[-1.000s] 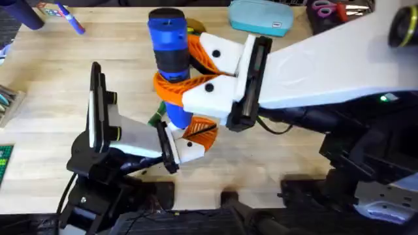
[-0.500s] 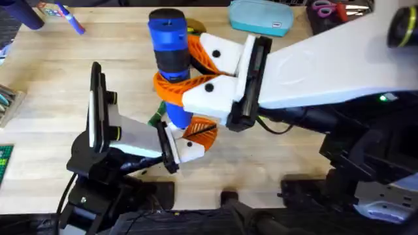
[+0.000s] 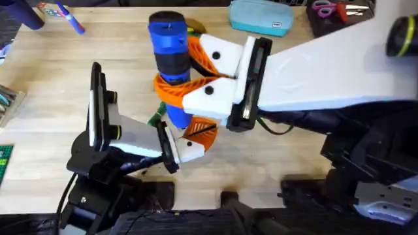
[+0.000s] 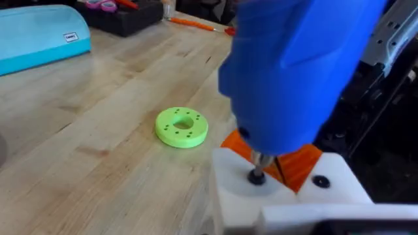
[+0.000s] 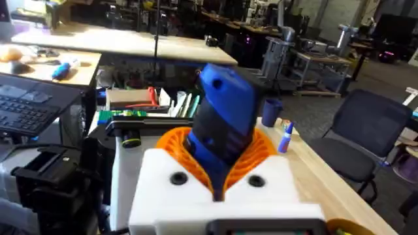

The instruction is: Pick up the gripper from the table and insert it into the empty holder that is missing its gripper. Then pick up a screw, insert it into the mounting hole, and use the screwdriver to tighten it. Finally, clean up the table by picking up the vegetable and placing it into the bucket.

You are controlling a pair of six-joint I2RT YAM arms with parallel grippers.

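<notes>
A: Starting at the left, what was seen?

B: The holder (image 3: 124,134) was seen at the lower left, its clamp plate beside the fitted gripper (image 3: 196,137). The left gripper's fingers were closed.

A: And in the middle?

B: The screwdriver (image 3: 170,59) was pinched upright between the orange pads of the right gripper (image 3: 196,75), and its bit was seated on the screw (image 4: 256,176).

A: What could go wrong?

B: If the driver were tilted, the bit could be cammed out of the screw head, or the screw cross-threaded.

A: And the vegetable?

B: A dark-green sliver (image 3: 155,119) was glimpsed behind the driver, not yet binned.
</notes>
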